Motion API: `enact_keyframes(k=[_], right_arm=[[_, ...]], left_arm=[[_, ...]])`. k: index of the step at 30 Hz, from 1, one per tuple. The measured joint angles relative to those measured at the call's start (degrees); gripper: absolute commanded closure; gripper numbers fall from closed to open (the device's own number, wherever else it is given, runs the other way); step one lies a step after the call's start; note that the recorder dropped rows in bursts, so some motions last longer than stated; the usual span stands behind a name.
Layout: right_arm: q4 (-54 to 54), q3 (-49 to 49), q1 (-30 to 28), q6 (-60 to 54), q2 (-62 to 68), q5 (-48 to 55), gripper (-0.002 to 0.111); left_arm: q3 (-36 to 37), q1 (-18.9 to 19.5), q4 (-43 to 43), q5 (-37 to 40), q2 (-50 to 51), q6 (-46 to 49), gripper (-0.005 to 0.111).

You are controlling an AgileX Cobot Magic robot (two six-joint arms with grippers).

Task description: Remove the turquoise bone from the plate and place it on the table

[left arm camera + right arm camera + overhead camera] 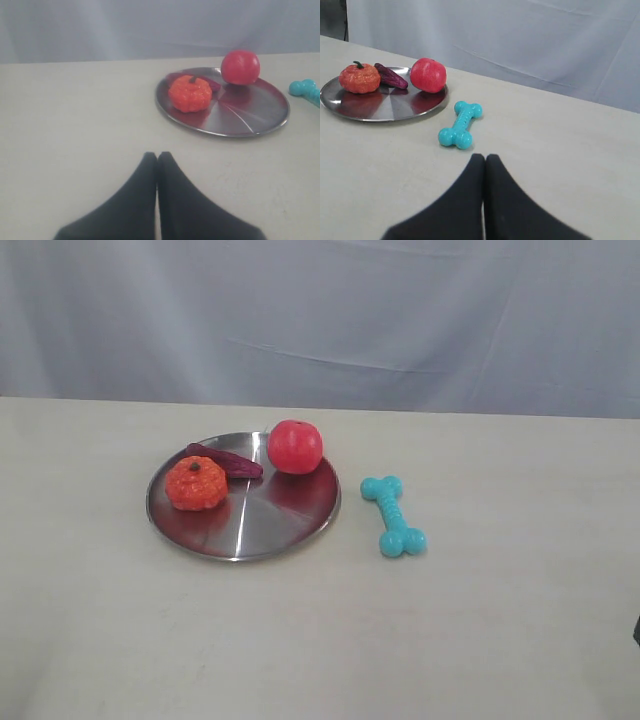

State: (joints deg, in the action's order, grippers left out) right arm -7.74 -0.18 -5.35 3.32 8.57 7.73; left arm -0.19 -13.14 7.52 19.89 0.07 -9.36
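The turquoise bone [393,516] lies on the beige surface [480,640] just right of the plate [270,525] at centre frame, probably light, rubbery and best pinched across its ridged shaft, while the left fingers [140,200] and right fingers [465,200] sit pressed together, empty.

I see the plate [262,526] as polished, mirror-glossy metal on the smooth matt table [480,640]. The turquoise bone [393,515] looks rubbery and ridged. The orange pumpkin [196,484] is bumpy. My left gripper [157,156] and right gripper [484,158] are matt black.
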Motion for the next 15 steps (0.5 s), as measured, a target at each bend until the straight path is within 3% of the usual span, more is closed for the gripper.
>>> enact_keyframes(k=[5, 15], right_arm=[[2.29, 0.09, -0.25, -2.25, 0.00, 0.22, 0.109], [5.60, 0.09, -9.40, -3.32, -5.98, 7.97, 0.109]], left_arm=[[0.00, 0.00, 0.00, 0.00, 0.00, 0.00, 0.107], [0.00, 0.00, 0.00, 0.00, 0.00, 0.00, 0.107]])
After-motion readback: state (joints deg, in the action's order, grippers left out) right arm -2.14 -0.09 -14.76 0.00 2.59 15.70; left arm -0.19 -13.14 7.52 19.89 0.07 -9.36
